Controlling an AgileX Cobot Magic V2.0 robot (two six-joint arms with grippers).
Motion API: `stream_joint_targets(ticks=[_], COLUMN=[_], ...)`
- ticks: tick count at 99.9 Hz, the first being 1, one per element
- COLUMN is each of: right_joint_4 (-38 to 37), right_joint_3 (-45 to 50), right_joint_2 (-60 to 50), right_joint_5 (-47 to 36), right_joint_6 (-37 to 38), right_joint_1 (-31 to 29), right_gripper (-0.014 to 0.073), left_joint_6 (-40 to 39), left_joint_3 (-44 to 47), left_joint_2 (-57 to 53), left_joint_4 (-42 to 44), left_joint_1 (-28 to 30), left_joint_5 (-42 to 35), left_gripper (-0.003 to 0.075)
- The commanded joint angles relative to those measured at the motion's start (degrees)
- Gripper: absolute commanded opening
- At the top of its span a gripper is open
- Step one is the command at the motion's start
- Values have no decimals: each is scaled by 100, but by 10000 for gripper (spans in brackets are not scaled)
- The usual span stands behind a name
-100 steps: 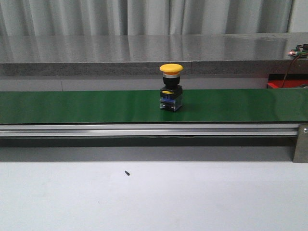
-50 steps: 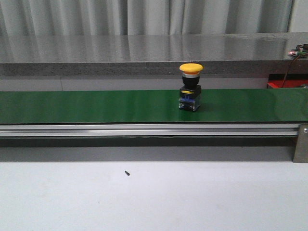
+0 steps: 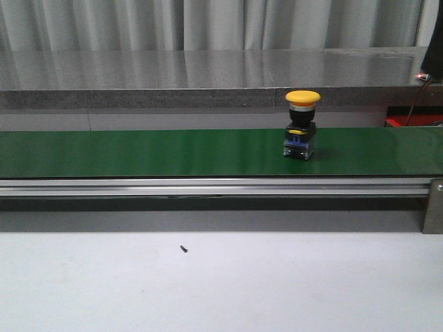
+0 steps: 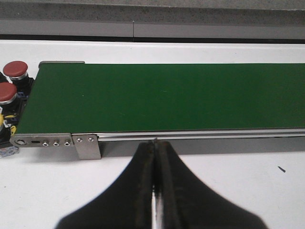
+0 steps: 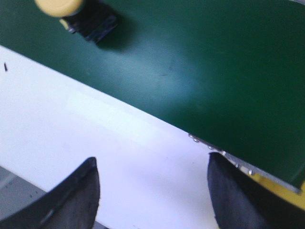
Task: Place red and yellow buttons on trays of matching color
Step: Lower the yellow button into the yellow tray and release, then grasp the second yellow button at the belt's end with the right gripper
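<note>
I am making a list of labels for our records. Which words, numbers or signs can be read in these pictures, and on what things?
None can be read.
Yellow button: its blue and yellow base shows no legible marking.
Red buttons: no text visible.
Green belt: plain.

Left end effector [image 4: 155, 191] fingers pressed together, right end effector [image 5: 152, 191] fingers spread wide, empty.

Button [image 3: 302, 124]: yellow mushroom cap, black body, blue and silver base. Conveyor belt [image 3: 138, 152]: plain dark green; silver-grey metal rail along its near edge. Table [image 3: 221, 283]: white, with one small black speck [image 3: 183, 248]. Far counter [image 3: 208, 72]: grey speckled stone. Curtain [image 3: 208, 24]: pale grey, vertical folds. Two buttons [image 4: 13, 80] at the belt's left end: red caps. Gripper fingers [image 4: 138, 191]: black
</note>
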Motion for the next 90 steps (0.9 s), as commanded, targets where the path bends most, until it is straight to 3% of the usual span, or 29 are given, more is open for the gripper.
stream_joint_targets(ticks=[1, 16, 48, 55, 67, 90], right_joint_4=[15, 15, 130, 249, 282, 341], right_joint_3=[-189, -189, -195, -202, -347, -756], right_joint_2=[37, 331, 842, 908, 1106, 1254], right_joint_5=[-246, -658, -1030, -1037, -877, -835], right_joint_6=[-689, -1126, -1135, -1135, -1135, -1280], right_joint_1=[203, 321, 333, 333, 333, 477], right_gripper=[487, 487, 487, 517, 663, 641], left_joint_6=[-11, -11, -11, -11, -11, -11], left_joint_3=[-160, -160, -160, -160, -160, -160], left_joint_2=[25, 25, 25, 25, 25, 25], left_joint_4=[-62, -62, -62, -62, -62, -62], left_joint_1=[-39, -39, -39, -39, -39, -39], left_joint_5=[-461, -461, -461, -461, -461, -461], left_gripper=[-20, -20, -20, -20, -20, -20])
